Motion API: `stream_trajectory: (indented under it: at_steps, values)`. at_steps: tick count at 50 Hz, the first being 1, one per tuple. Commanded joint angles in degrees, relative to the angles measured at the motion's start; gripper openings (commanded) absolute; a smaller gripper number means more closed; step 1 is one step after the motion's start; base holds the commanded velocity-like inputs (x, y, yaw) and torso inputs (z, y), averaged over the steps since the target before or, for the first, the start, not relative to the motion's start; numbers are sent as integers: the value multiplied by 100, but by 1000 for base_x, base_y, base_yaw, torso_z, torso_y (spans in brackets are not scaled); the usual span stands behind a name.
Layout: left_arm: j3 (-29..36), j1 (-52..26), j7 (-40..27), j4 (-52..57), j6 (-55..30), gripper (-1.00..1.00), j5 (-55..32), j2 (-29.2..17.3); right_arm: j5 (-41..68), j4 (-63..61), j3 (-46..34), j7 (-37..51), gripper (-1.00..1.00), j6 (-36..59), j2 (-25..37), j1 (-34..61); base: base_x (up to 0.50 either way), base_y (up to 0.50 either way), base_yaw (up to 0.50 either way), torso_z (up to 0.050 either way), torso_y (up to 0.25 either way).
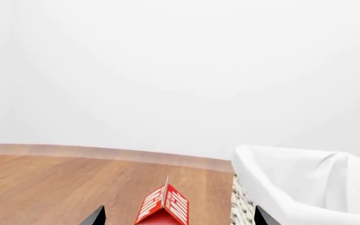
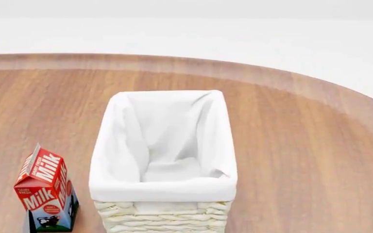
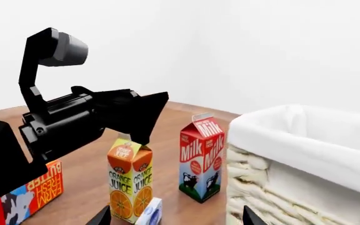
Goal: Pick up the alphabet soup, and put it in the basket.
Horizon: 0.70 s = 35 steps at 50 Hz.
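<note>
The alphabet soup shows in no view, so its place is unknown; as a small stiff can it should be light, smooth-sided, best pinched across its middle; milk carton [image 2: 46, 193] stands near the desk's [image 2: 303, 145] near edge, basket [image 2: 163, 191] beside it, centred, empty; both end effectors look released; pale blank walls.

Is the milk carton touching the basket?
Apart. The head view shows bare table between the milk carton and the basket.
</note>
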Motion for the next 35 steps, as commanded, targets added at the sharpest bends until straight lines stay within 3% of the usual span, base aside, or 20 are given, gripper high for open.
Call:
stream_trajectory:
  at_steps: [1,35]
  values:
    - [7,15,-13,10,31,100,-15,-27,-125,65,-283,-324,100,-9,82,27,0,0,0,0,0]
    - [104,1,-72,24,-17,100,15,-73,-646,-24,-591,-170,100,813,286,57,0,0,0,0,0]
